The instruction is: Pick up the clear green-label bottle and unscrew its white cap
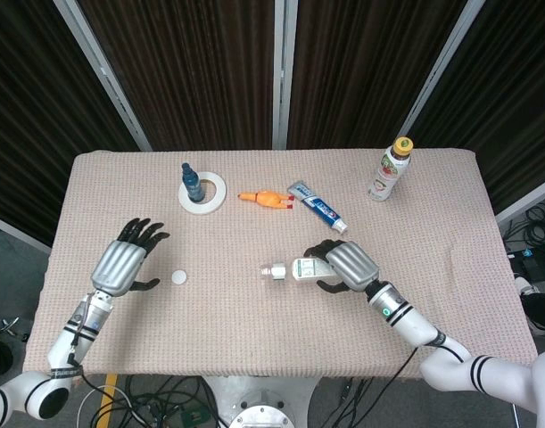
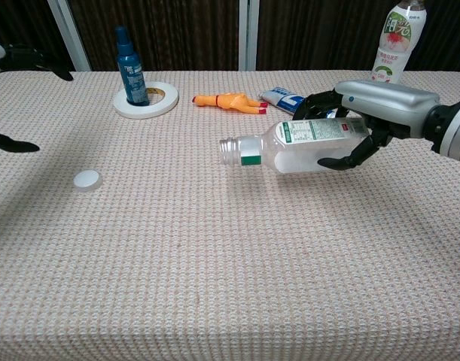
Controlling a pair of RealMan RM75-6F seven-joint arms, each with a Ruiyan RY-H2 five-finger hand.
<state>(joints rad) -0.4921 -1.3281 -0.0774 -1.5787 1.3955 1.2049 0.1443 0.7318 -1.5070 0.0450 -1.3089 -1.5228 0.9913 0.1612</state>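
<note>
My right hand grips the clear green-label bottle on its side, low over the table, its open uncapped mouth pointing left. The white cap lies by itself on the tablecloth at the left. My left hand is open beside the cap, a little to its left, holding nothing; in the chest view only its dark fingertips show at the left edge.
At the back stand a blue bottle inside a white tape ring, an orange toy chicken, a toothpaste tube and a yellow-capped drink bottle. The table's front edge lies well away from both hands.
</note>
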